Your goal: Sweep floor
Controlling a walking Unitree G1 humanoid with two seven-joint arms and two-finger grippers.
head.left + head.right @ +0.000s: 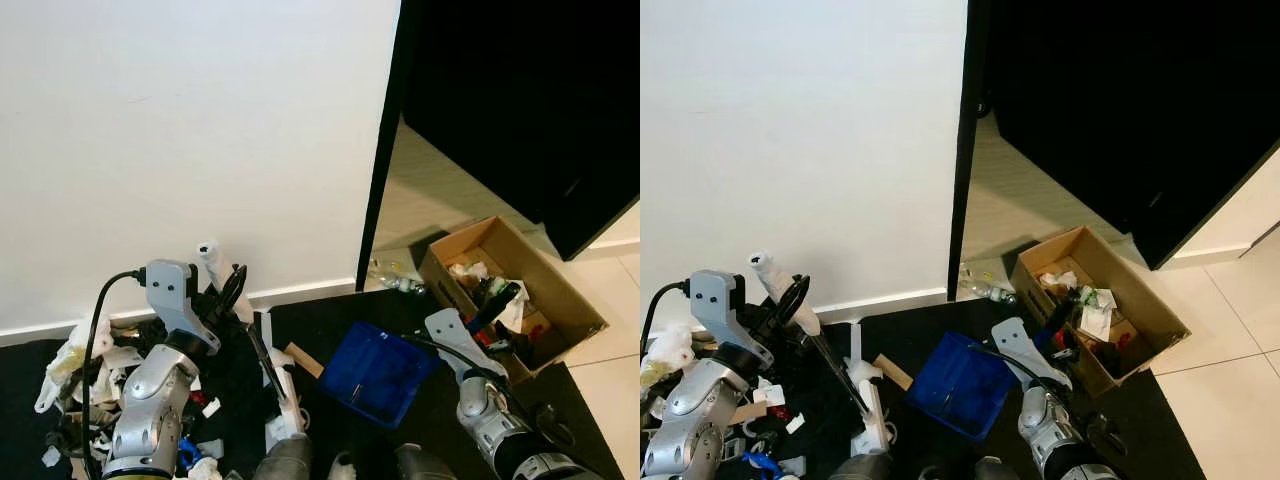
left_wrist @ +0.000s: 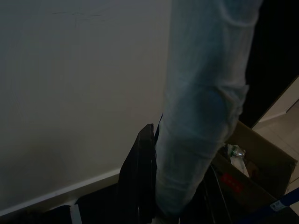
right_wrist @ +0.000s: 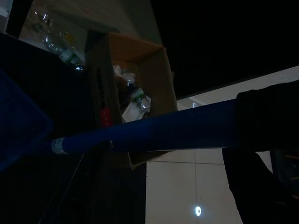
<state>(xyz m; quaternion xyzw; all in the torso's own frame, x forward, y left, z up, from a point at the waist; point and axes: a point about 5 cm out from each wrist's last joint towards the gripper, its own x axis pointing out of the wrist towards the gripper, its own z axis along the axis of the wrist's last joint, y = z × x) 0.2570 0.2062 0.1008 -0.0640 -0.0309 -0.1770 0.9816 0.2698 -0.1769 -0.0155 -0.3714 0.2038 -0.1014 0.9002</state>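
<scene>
Blue dustpan (image 1: 378, 374) hung over the dark floor (image 1: 330, 315) beside the cardboard box (image 1: 575, 300). My left end effector (image 1: 232, 288) was clamped round the broom handle (image 1: 212, 258). Its wrist view showed that stiff, light shaft. My right end effector (image 3: 252, 135) gripped the dustpan's handle (image 3: 154, 130).

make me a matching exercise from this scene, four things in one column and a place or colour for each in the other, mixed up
Things:
1. dustpan
2. cardboard box
3. plastic bottle
4. broom handle

Descriptions:
A. brown, holding rubbish
B. white-wrapped, in the left gripper
C. blue, held by the right gripper
D. lying on the floor by the wall's end

Pairs: 1-C, 2-A, 3-D, 4-B
</scene>
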